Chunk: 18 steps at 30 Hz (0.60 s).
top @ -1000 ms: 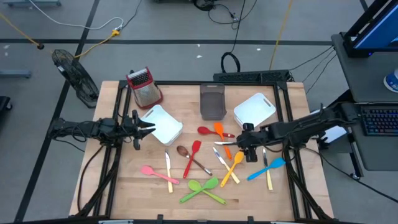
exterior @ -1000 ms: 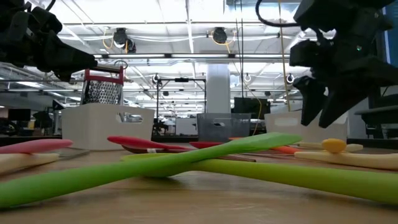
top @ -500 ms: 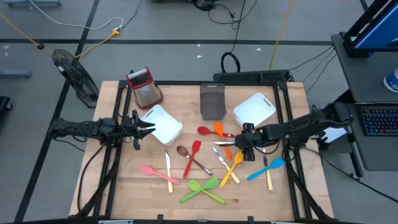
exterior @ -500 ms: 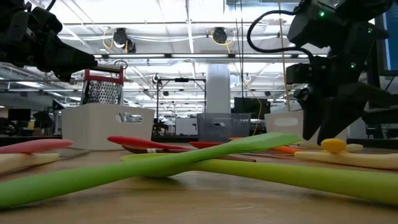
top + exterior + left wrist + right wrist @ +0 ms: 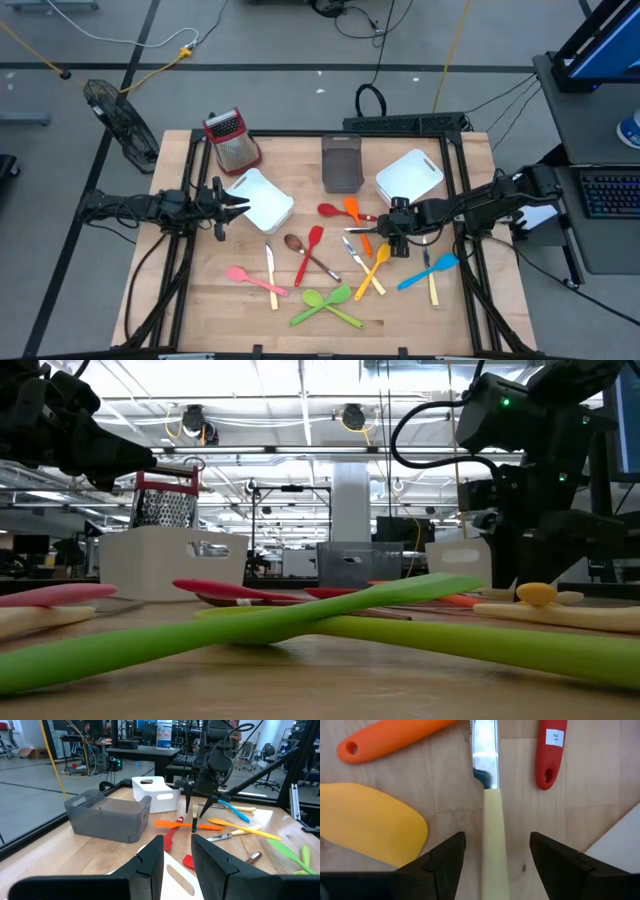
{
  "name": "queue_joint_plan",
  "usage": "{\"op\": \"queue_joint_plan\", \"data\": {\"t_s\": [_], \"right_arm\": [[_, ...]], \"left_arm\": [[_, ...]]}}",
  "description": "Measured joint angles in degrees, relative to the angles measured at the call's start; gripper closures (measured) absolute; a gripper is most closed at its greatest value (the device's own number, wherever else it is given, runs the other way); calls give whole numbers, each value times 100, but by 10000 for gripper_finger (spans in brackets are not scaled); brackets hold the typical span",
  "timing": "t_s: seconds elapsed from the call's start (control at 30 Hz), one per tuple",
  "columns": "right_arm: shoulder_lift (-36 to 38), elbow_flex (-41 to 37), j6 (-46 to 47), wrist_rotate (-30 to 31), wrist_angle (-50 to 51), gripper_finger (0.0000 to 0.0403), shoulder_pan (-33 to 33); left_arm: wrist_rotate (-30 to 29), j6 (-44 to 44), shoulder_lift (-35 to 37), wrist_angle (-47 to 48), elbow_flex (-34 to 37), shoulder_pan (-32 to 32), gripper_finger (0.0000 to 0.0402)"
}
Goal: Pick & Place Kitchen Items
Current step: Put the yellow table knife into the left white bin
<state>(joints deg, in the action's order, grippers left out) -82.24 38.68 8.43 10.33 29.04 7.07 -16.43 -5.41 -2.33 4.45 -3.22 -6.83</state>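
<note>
Several plastic spoons and spatulas lie flat across the wooden table point(image 5: 200, 300): a red spoon point(image 5: 328, 210), an orange spatula point(image 5: 352, 209), a yellow spatula point(image 5: 370, 825), a blue one point(image 5: 432, 270), a pink one point(image 5: 250, 277) and two crossed green ones point(image 5: 325, 303). A knife with a pale yellow handle point(image 5: 492, 835) lies flat among them. My right gripper point(image 5: 495, 855) stands open over it, pointing steeply down, one finger on each side of the handle and clear of it. At the left, my left gripper point(image 5: 177, 855) is open and level above a white bin point(image 5: 265, 203).
A red-topped metal grater point(image 5: 232, 140) stands at the far left. A dark grey bin point(image 5: 342, 163) and a second white bin point(image 5: 410, 178) sit along the far side. An orange handle point(image 5: 385, 740) and a red handle point(image 5: 550, 755) lie close beside the knife's blade point(image 5: 485, 750).
My right gripper has come down toward the yellow-handled knife and tipped more steeply downward, staying open. My left gripper and the utensils have kept still.
</note>
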Motion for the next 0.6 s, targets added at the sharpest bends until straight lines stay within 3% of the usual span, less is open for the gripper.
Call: {"op": "queue_joint_plan", "data": {"t_s": [0.2, 0.6], "right_arm": [[-4, -4, 37, -112, 12, 211, 0], [-11, -15, 138, -173, -75, 353, 4]], "left_arm": [[0, 2, -1, 0, 0, 2, 300], [0, -76, -2, 0, 0, 2, 300]]}}
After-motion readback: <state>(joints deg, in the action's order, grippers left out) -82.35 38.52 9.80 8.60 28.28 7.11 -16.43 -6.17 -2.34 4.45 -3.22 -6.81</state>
